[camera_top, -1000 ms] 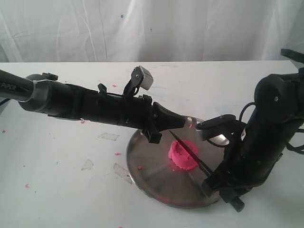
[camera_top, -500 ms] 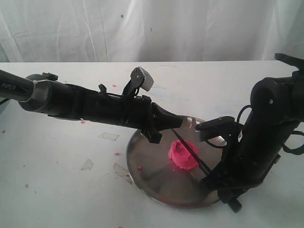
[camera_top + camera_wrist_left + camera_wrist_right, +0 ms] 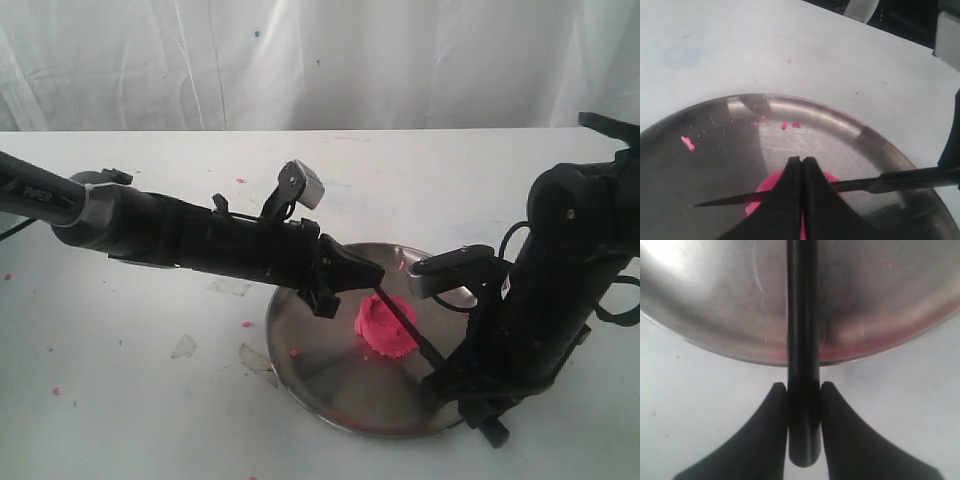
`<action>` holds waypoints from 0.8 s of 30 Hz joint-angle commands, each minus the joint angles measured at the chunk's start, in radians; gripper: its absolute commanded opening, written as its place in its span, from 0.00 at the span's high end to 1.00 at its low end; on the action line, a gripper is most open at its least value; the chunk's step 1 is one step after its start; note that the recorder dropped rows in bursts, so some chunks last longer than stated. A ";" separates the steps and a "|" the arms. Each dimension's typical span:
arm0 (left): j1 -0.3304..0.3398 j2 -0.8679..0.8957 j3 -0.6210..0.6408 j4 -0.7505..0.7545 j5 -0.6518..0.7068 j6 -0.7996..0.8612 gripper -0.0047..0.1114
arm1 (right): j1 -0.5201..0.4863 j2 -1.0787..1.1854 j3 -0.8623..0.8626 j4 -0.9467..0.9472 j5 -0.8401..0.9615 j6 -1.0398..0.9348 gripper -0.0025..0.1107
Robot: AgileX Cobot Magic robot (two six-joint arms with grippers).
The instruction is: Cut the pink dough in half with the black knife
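The pink dough (image 3: 385,330) sits as one mound near the middle of a round steel plate (image 3: 315,365). The black knife (image 3: 405,322) lies slantwise across the dough's top, its tip pointing to the far left. My right gripper (image 3: 452,380) is at the plate's near right rim. In the right wrist view it (image 3: 803,387) is shut on the knife's straight handle (image 3: 803,330). My left gripper (image 3: 378,276) hovers just over the dough's far side, shut and empty. In the left wrist view its closed tips (image 3: 802,161) cover part of the dough (image 3: 765,186) and of the blade (image 3: 890,181).
Pink crumbs lie on the plate (image 3: 687,143) and scattered over the white table (image 3: 246,324). Scraps of clear tape (image 3: 228,287) are stuck to the table left of the plate. A white curtain hangs behind the table.
My left gripper has drawn back a little to the left and dropped lower over the dough. The right arm shifted slightly, still holding the knife across the dough.
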 commanded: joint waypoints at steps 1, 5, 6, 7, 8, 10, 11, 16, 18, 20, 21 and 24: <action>0.002 0.026 0.000 -0.025 0.031 0.137 0.96 | 0.001 -0.001 0.002 0.002 -0.007 0.005 0.98; 0.002 0.030 -0.002 -0.025 0.033 0.137 0.96 | 0.001 -0.001 0.002 0.002 -0.007 0.005 0.98; 0.002 0.030 -0.002 -0.025 0.033 0.140 0.96 | 0.001 -0.001 0.002 0.002 -0.007 0.005 0.98; 0.002 0.030 -0.002 -0.025 0.033 0.144 0.96 | 0.001 -0.001 0.002 0.002 -0.007 0.005 0.98; 0.002 0.030 -0.002 -0.025 0.033 0.146 0.96 | 0.001 -0.001 0.002 0.002 -0.007 0.005 0.98; 0.002 0.030 -0.005 -0.025 0.048 0.154 0.96 | 0.001 -0.001 0.002 0.006 -0.007 0.005 0.98; 0.002 0.030 -0.014 -0.025 0.064 0.154 0.96 | 0.001 -0.001 0.002 0.006 -0.007 0.005 0.98; 0.002 0.041 -0.073 -0.025 0.050 0.103 0.96 | 0.001 -0.001 0.002 0.006 -0.005 0.005 0.98; 0.002 0.067 -0.084 -0.025 -0.008 0.101 0.96 | 0.001 -0.001 0.002 0.006 -0.005 0.005 0.98; 0.002 0.100 -0.096 -0.025 0.001 0.101 0.96 | 0.001 -0.001 0.002 0.006 -0.005 0.005 0.98; 0.002 0.116 -0.106 -0.025 0.036 0.099 0.96 | 0.001 -0.001 0.002 0.006 -0.005 0.005 0.98; 0.002 0.120 -0.107 -0.025 0.044 0.099 0.96 | 0.001 -0.001 0.002 0.006 -0.005 0.005 0.98</action>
